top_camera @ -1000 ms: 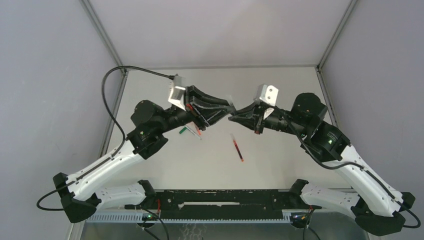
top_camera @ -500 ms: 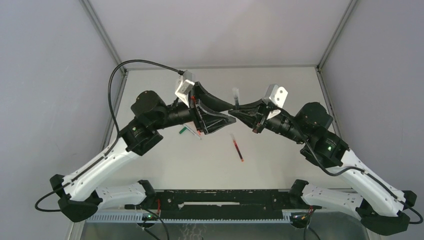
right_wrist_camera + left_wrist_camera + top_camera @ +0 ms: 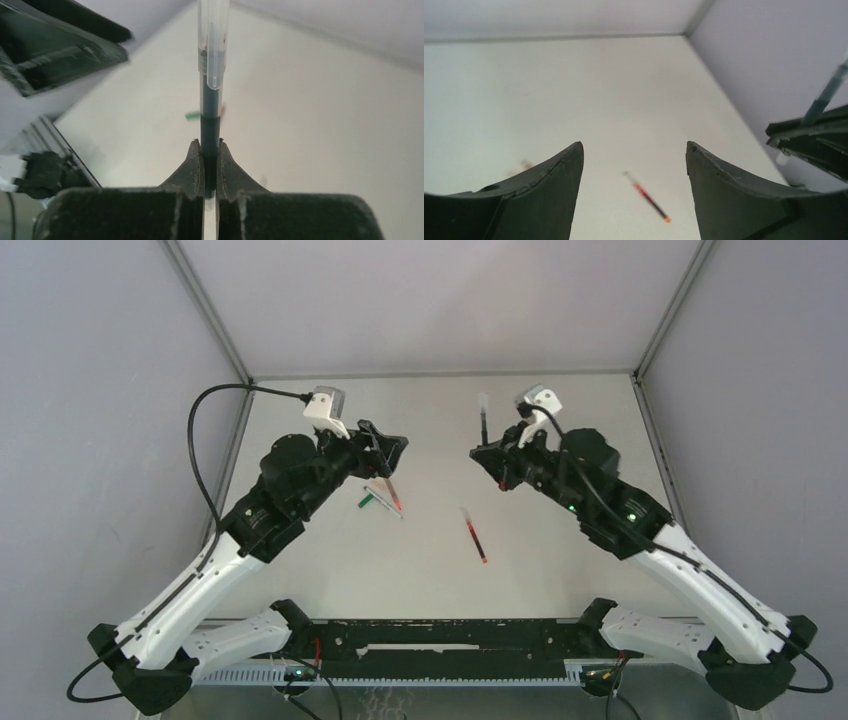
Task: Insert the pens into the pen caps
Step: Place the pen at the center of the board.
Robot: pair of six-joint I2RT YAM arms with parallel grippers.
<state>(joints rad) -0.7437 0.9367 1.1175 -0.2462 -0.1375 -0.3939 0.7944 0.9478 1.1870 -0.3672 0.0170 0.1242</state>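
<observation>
My right gripper (image 3: pixel 492 454) (image 3: pixel 207 143) is shut on a dark pen (image 3: pixel 482 424) (image 3: pixel 210 125) that points up and away from it. A clear pen cap (image 3: pixel 483 400) (image 3: pixel 213 45) sits over the pen's far end. My left gripper (image 3: pixel 385 445) (image 3: pixel 634 146) is open and holds nothing, well to the left of the held pen (image 3: pixel 824 97). A red pen (image 3: pixel 474 535) (image 3: pixel 646 196) lies on the table between the arms. Another red pen (image 3: pixel 388 495) and a green piece (image 3: pixel 366 501) (image 3: pixel 192 115) lie below the left gripper.
The white table (image 3: pixel 560 540) is walled by grey panels on the left, back and right. A black rail (image 3: pixel 440 635) runs along the near edge between the arm bases. A black cable (image 3: pixel 200 440) loops out from the left wrist.
My left gripper has opened and pulled back to the left, away from the right gripper. The right gripper has turned, keeping the capped pen, which now points upward.
</observation>
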